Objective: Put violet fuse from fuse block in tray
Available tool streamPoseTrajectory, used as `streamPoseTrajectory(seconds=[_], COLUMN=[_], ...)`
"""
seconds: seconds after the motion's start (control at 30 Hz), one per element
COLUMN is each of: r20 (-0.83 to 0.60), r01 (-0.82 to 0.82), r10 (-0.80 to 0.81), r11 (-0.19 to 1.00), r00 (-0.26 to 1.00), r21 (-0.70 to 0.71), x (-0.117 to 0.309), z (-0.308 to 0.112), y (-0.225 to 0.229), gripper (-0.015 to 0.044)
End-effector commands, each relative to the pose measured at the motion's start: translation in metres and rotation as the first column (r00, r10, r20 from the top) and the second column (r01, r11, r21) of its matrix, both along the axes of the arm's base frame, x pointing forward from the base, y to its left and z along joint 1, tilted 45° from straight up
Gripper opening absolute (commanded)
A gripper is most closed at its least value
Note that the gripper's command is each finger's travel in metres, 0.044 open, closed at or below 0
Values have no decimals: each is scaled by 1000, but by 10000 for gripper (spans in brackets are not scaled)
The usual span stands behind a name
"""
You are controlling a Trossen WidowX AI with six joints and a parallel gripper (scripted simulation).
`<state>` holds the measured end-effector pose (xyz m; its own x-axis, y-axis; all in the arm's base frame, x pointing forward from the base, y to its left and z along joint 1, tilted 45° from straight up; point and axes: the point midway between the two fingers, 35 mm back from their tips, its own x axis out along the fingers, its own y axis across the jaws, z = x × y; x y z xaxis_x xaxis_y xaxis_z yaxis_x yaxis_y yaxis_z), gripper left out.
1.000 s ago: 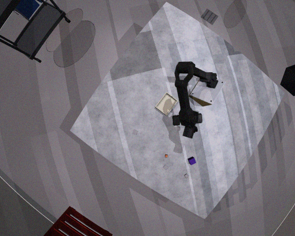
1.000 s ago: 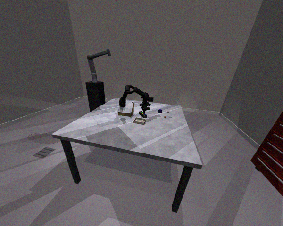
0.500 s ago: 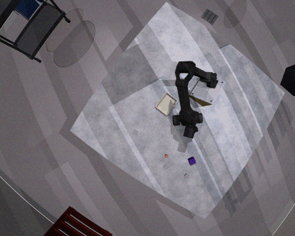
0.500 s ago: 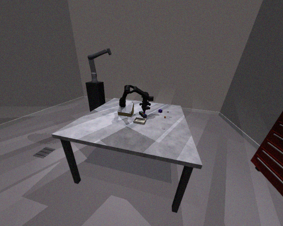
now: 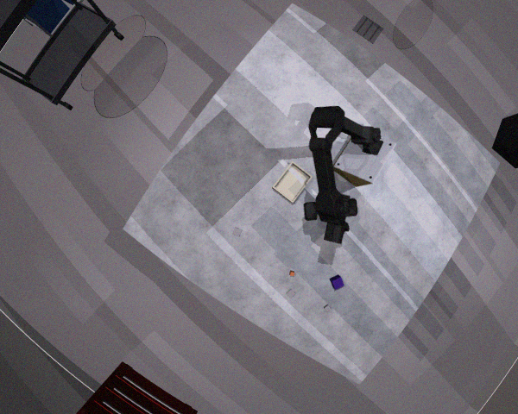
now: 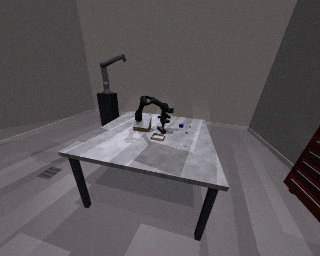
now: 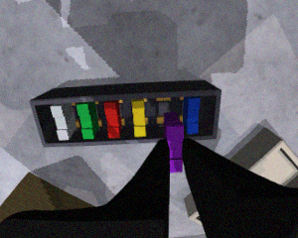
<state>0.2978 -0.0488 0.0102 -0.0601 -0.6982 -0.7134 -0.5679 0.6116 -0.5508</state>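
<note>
My gripper [image 7: 173,146] [image 6: 162,126] is shut on the violet fuse [image 7: 174,151], which is out of its slot and raised above the fuse block [image 7: 124,88] [image 6: 163,131]. In the wrist view the fuse overlaps the block's near edge, and the empty slot shows behind it. White [image 7: 60,123], green [image 7: 86,121], red [image 7: 112,120], yellow [image 7: 139,119] and blue [image 7: 193,115] fuses sit in the block. The cream tray [image 5: 282,194] [image 6: 157,138] lies beside the block, at the lower right in the wrist view. The arm hides block and gripper in the top view.
A brown-sided wedge with a pale panel [image 5: 353,178] [image 6: 141,128] stands near the arm's base; its brown side also shows at the lower left in the wrist view. A violet-blue cube [image 5: 336,282] [image 6: 181,125] and a small orange block [image 5: 292,272] [image 6: 186,132] lie farther out.
</note>
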Motion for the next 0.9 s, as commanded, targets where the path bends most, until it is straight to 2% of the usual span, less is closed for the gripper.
streamPoseTrajectory(seconds=[0.0, 0.3, 0.87], r20=[6, 5, 7], r01=[2, 2, 0], r10=[-2, -2, -1], r11=[1000, 1000, 1000], r00=[1000, 1000, 1000], r21=[4, 5, 11], x=[1, 1, -16], z=[5, 14, 92], y=[5, 8, -71], gripper=[0, 0, 0])
